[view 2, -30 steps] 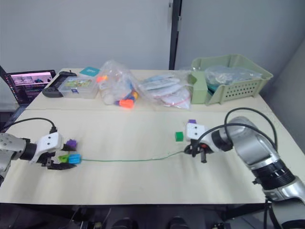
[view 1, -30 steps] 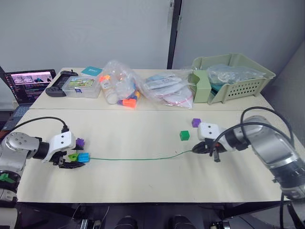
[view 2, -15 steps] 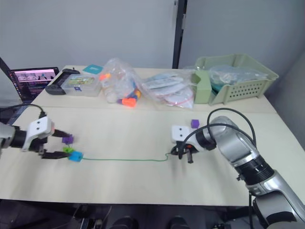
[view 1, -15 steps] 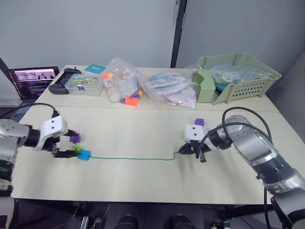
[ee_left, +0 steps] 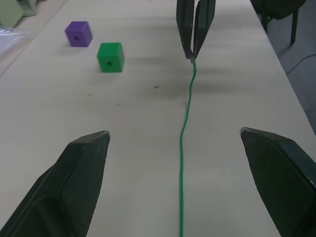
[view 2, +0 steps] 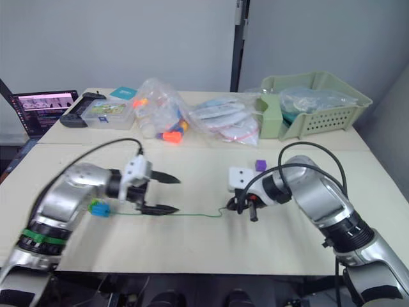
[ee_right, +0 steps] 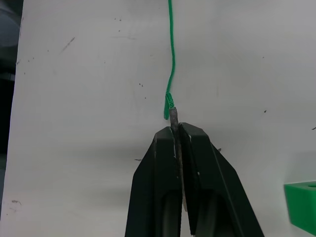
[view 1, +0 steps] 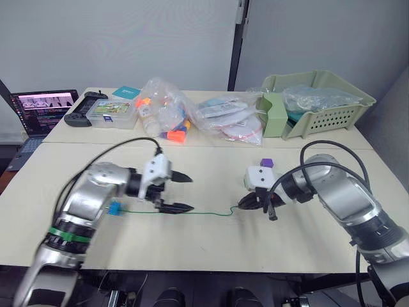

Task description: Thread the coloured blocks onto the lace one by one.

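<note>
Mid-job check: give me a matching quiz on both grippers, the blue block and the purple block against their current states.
Things:
1. left gripper
2. right gripper
3. blue block
4. purple block

States:
A. shut on the lace tip
B. loose, beside the green block
C. open, fingers either side of the lace
D. at the lace's left end

Pairs: 1-C, 2-A, 3-D, 4-B

green lace (ee_left: 185, 123), purple block (ee_left: 78, 33)

Blocks: two purple (ee_left: 78, 33); two green (ee_left: 110, 56); one blue (view 2: 100, 208); one lace (ee_left: 185, 129)
</note>
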